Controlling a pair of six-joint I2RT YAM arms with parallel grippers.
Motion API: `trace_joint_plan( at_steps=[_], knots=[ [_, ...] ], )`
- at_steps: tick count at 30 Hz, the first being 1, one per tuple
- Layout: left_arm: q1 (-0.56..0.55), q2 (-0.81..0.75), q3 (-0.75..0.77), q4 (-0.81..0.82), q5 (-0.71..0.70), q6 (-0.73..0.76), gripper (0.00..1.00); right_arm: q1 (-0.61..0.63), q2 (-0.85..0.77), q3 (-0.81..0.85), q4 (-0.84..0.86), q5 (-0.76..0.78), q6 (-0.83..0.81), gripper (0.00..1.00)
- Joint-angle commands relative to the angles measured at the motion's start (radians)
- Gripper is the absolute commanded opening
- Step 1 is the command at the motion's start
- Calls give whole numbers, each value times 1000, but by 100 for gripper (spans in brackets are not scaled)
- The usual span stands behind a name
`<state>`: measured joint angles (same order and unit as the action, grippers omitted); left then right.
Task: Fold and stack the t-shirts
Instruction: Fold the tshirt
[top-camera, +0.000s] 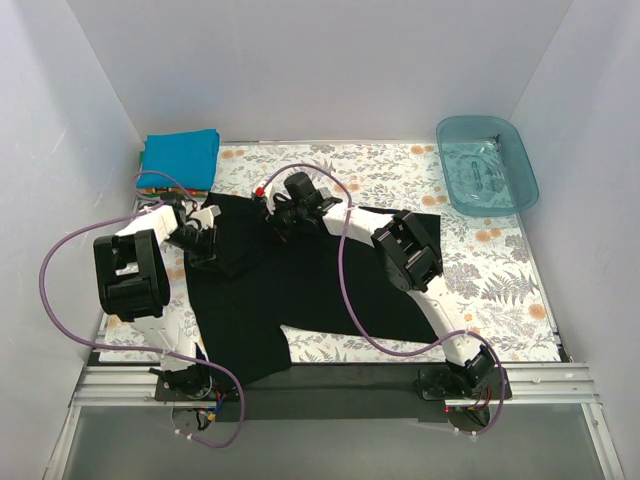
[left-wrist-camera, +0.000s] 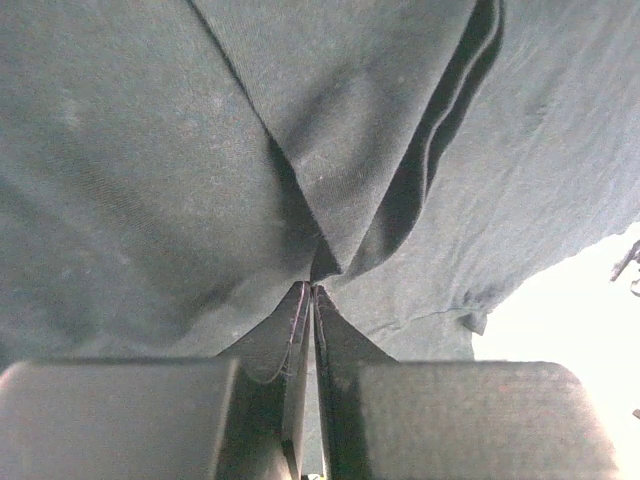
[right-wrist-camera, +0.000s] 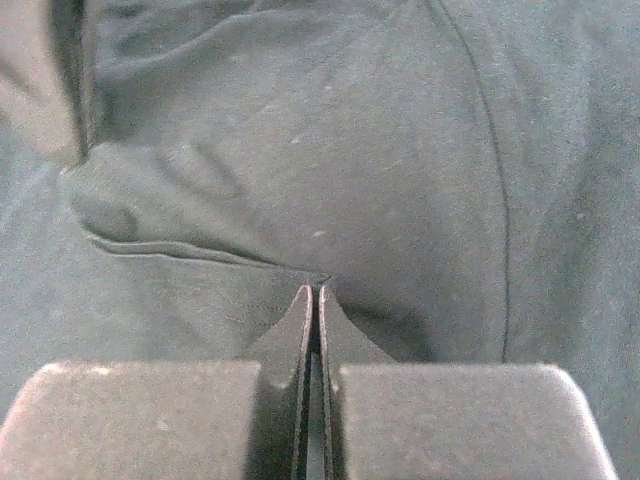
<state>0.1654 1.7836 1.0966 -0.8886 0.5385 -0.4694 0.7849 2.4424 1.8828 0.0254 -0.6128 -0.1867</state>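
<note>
Floral-print white cloth is covering the table (top-camera: 500, 290), the largest item, which is filling the floor of a white-walled enclosure.

Black t-shirt (top-camera: 300, 290): the largest garment. It is lying spread and unfolded across the table's centre, with one part running down to the near edge at 7 o'clock. Its far portion is bunching between 9 and 10 o'clock, where both arms are meeting it. Its dark cloth is filling the left wrist view (left-wrist-camera: 200, 180) and the right wrist view (right-wrist-camera: 300, 150).

Right arm (top-camera: 410, 250): it is rising from its base at 5 o'clock and stretching toward 10 o'clock over the black t-shirt.

Left arm (top-camera: 130, 275): it is standing at 8 o'clock and bending inward toward the shirt's left side.

Teal tub (top-camera: 520, 150): translucent plastic, sitting in the 1 o'clock corner, well apart from the shirts.

Blue t-shirt (top-camera: 180, 158): folded and lying in the 10 o'clock corner, near the black t-shirt's far left edge.

Orange and green slivers (top-camera: 150, 187): thin edges of cloth peeking out under the blue t-shirt's near side.

Left tool (top-camera: 200, 240) (left-wrist-camera: 312, 288): clenched and pinching a ridge of the black t-shirt, a fold running away from its tips.

Right tool (top-camera: 278, 215) (right-wrist-camera: 312, 290): clenched, its tips touching a crease in the black t-shirt. Whether any cloth is caught between them cannot be told.
</note>
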Motion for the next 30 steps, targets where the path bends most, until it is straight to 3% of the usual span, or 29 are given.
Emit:
trace_joint_plan(
  at_steps=[1,20,30],
  knots=[
    [14,-91,75,-58,17,9,1,-10,-143,-22,34,-53,3,1],
    [14,-108,267,-236,-45,11,0,-30,-336,-237,97,-123,69,1],
    [14,-145,201,-262,-54,35,0,-30,-364,-297,102,-183,96,1]
  ],
)
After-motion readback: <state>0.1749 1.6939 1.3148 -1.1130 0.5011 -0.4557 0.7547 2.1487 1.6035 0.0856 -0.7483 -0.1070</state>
